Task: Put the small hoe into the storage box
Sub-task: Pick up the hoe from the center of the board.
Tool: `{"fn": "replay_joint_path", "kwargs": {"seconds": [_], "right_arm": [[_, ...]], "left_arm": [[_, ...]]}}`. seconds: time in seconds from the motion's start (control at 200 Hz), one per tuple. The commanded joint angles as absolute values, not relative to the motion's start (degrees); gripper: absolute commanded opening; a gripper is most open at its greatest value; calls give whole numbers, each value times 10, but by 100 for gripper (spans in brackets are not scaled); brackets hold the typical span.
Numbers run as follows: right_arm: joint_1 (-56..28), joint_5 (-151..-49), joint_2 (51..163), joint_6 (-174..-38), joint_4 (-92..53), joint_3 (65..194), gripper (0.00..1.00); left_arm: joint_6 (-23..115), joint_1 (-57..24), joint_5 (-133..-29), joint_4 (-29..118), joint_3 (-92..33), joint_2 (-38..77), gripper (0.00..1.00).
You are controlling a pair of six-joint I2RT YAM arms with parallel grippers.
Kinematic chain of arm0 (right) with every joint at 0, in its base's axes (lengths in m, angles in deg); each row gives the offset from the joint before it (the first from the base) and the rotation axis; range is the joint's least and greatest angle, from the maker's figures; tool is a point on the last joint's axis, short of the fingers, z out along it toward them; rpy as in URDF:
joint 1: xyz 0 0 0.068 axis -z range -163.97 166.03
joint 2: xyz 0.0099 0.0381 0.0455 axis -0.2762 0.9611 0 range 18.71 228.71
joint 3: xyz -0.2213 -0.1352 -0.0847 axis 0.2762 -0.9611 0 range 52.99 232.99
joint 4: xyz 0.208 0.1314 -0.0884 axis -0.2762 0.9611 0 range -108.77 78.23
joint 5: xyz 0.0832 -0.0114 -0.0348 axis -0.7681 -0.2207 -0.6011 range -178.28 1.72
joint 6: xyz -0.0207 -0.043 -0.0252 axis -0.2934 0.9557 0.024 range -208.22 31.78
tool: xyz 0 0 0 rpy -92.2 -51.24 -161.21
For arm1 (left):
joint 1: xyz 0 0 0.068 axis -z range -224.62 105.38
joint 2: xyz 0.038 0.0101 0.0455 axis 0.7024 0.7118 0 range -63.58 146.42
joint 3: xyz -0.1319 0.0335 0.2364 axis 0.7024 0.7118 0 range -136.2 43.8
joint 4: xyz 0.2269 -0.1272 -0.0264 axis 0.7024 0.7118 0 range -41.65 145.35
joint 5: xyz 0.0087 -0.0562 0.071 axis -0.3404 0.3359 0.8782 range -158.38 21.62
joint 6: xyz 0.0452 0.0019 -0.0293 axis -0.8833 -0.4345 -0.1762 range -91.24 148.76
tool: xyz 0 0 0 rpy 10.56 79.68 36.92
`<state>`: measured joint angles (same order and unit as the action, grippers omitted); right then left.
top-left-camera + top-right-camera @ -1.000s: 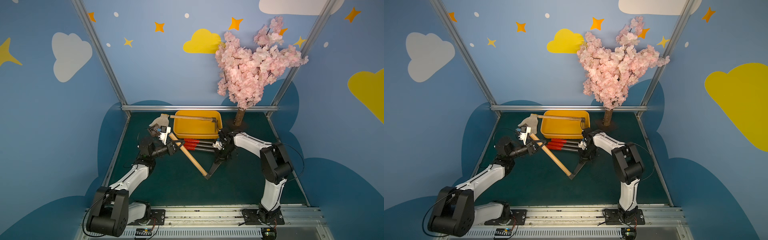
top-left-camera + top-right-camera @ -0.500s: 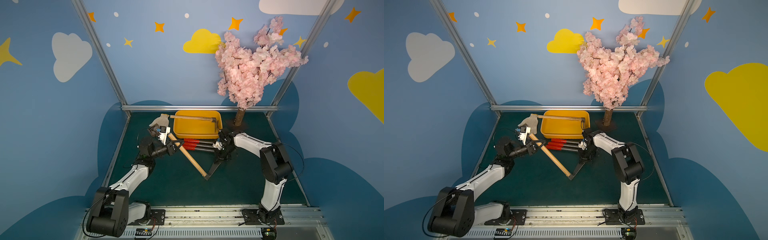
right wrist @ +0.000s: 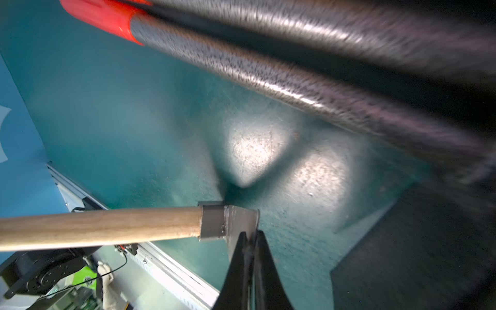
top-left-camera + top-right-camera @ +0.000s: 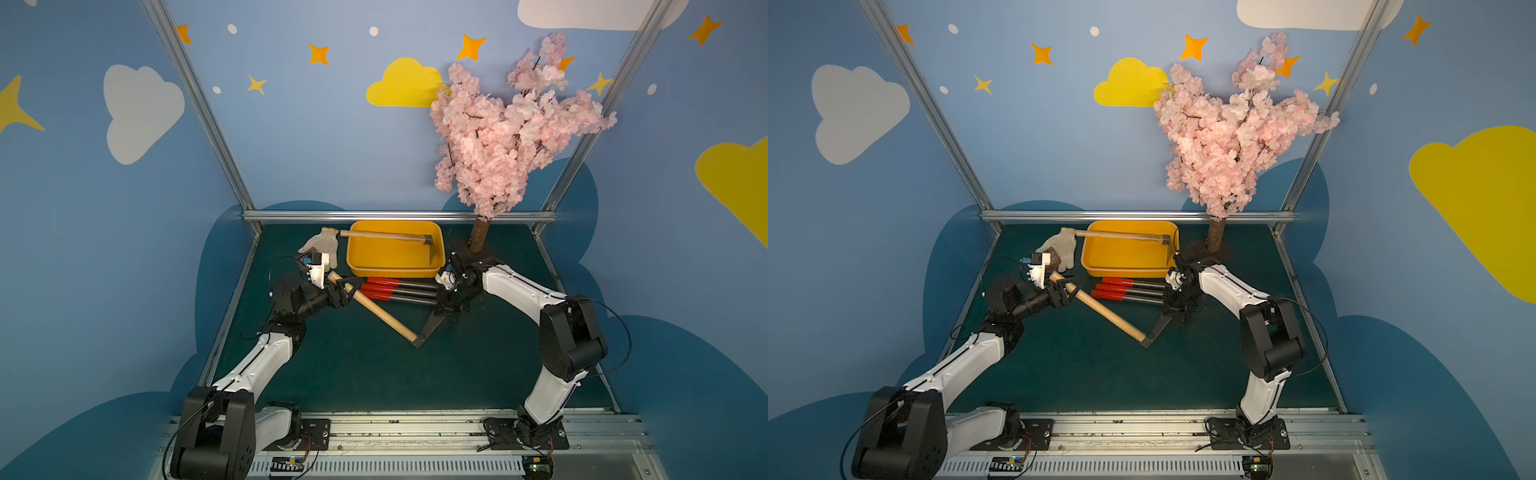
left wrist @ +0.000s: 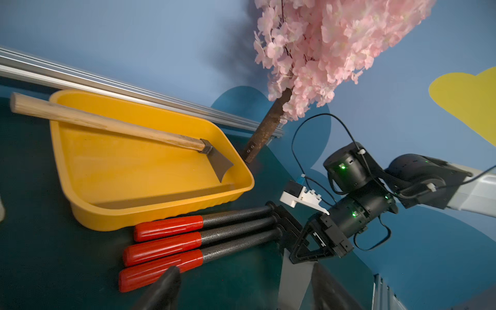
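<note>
Pinching the blade of the small hoe (image 4: 374, 309), the right claw (image 3: 251, 236) is holding it on the tabletop (image 4: 353, 374) — outside the storage box (image 4: 395, 272), just in front. The left claw (image 4: 353, 289) is gaping wide around its handle.

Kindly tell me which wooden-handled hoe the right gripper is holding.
The hoe in front of the storage box: the right gripper pinches its blade; the other hoe rests inside it.

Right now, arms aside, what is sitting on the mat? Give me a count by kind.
Wooden-handled hoes: 2
Red-gripped tools: 3
White work glove: 1
Yellow storage box: 1
Pink blossom tree: 1
Total: 8
</note>
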<state>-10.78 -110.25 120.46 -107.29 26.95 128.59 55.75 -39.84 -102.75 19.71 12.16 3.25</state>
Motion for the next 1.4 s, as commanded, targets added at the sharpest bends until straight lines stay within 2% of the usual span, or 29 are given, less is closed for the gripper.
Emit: {"fn": "replay_joint_path", "kwargs": {"seconds": [0.0,0.275,0.586,0.916,1.151,1.396], "right_arm": [[-109,-1073,1171,-1041,280,1319,0],[-109,-1010,1154,-1022,298,1354,0],[-110,-943,1122,-1012,289,1367,0],[-122,-872,1108,-1006,261,1375,0],[-135,-816,1122,-1001,231,1381,0],[-147,-775,1149,-984,196,1405,0]], "left_arm": [[553,-413,-954,265,116,1,81],[569,-443,-853,373,107,-46,83],[593,-456,-795,457,82,-69,83],[631,-450,-869,429,79,-47,83],[666,-407,-888,418,80,-38,84],[617,-374,-941,416,33,19,84]]}}
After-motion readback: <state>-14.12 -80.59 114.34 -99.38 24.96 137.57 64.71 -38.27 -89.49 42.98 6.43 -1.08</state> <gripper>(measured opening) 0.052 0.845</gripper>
